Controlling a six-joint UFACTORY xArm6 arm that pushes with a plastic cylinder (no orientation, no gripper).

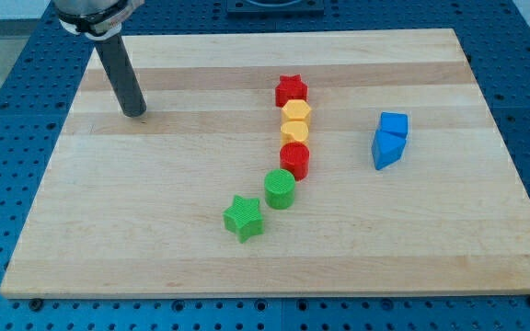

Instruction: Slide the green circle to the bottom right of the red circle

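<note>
The green circle (280, 188) sits just below and to the left of the red circle (295, 159), touching or nearly touching it, near the board's middle. My tip (134, 111) rests on the board at the upper left, far from both circles. The rod rises from it toward the view's top left.
A red star (291, 90), a yellow hexagon (295, 114) and a second yellow block (293, 133) form a column above the red circle. A green star (244, 218) lies below left of the green circle. Two blue blocks (390, 139) sit at the right. The wooden board (155, 239) ends on all sides.
</note>
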